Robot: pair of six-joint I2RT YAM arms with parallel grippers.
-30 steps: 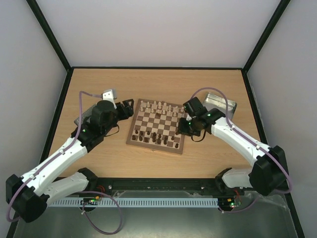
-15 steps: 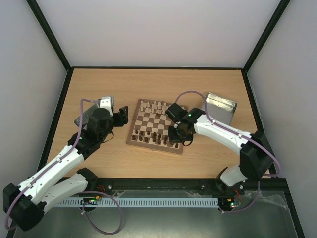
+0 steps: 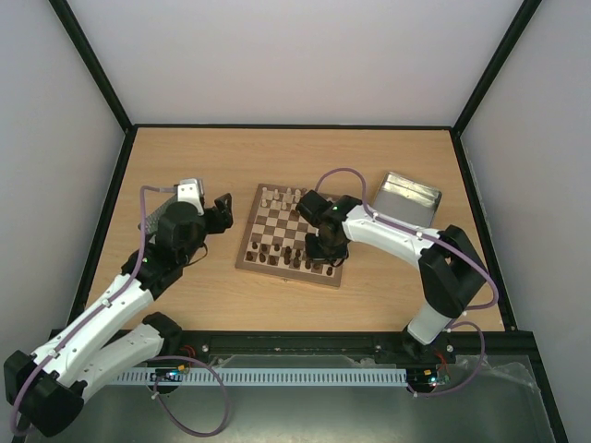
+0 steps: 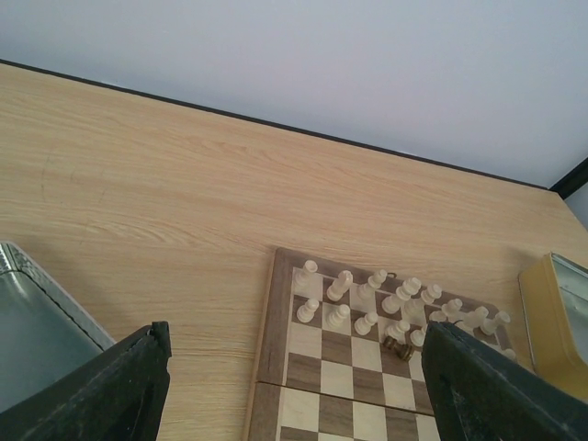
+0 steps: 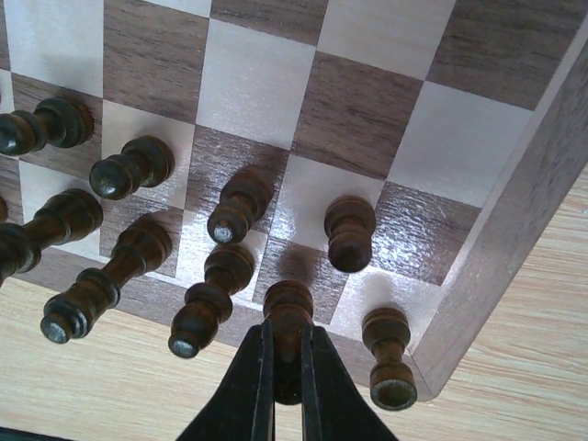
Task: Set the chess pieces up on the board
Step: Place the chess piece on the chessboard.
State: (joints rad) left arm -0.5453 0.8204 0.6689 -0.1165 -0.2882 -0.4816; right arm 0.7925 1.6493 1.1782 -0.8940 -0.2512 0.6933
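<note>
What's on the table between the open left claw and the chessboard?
Nothing, just bare table between the left gripper and the board; the top and left wrist views show it.

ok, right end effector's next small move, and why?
Probably ease the right end effector straight down and open it. It is shut on a dark piece over the board's near row, beside the corner piece; whether its base touches the square yet, I cannot tell.

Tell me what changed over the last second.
The right gripper, shut on a dark piece, swung left from the board's right edge to over its near right corner. The left gripper, open, drew back leftward, away from the board. The board and the tin on the right stayed put.
</note>
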